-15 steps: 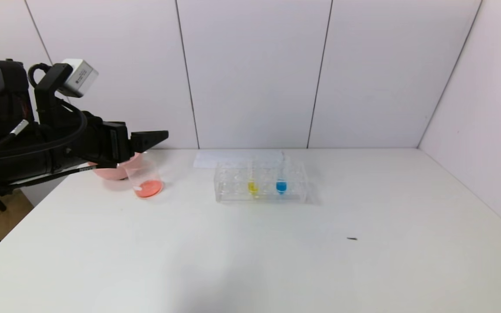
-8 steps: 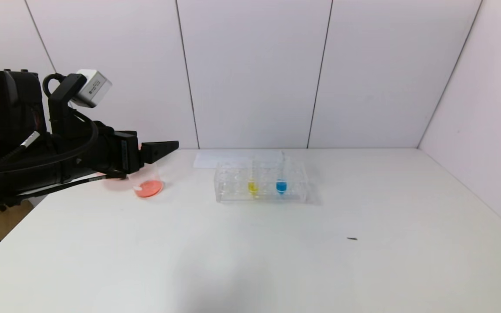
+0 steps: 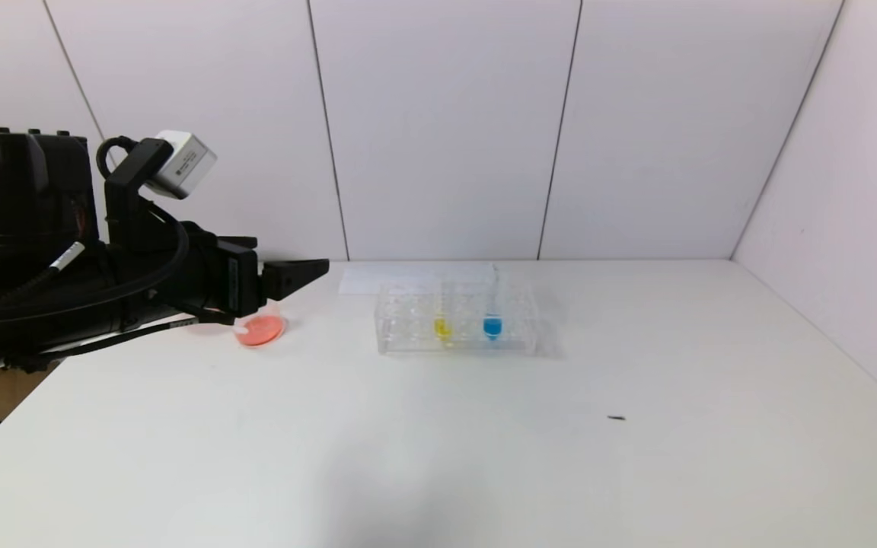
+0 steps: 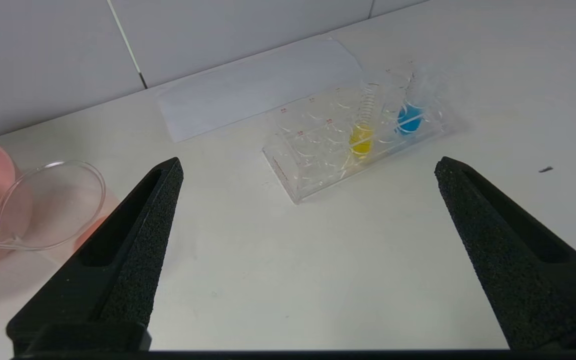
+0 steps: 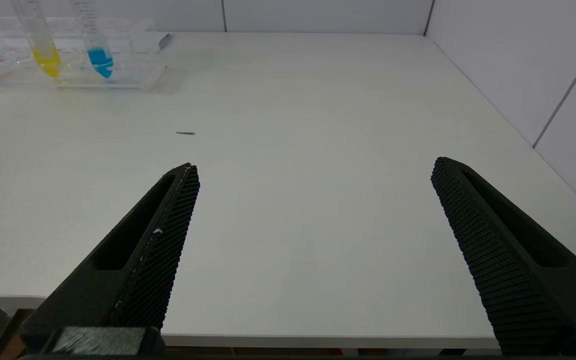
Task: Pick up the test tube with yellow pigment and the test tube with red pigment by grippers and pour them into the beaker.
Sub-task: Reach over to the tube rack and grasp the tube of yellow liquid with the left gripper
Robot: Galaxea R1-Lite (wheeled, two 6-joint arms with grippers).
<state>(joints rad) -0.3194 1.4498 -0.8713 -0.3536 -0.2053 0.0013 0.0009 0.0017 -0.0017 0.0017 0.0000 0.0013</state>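
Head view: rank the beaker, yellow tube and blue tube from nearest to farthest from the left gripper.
Left gripper is open, above the table's left side.
1. Beaker: just below its jaws.
2. Yellow tube: in the rack, to the right.
3. Blue tube: rack, farther right.

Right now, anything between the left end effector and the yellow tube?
Nothing. In the left wrist view only bare table lies between the open left end effector and the test tube with yellow pigment in its rack.

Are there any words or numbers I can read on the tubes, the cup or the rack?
None can be read.
Test tube with yellow pigment: scale lines, too small to read.
Blue-liquid tube: tiny marks, blurred.
Clear tube rack: small red marks, unreadable.
Beaker: small white mark on its side, unreadable.
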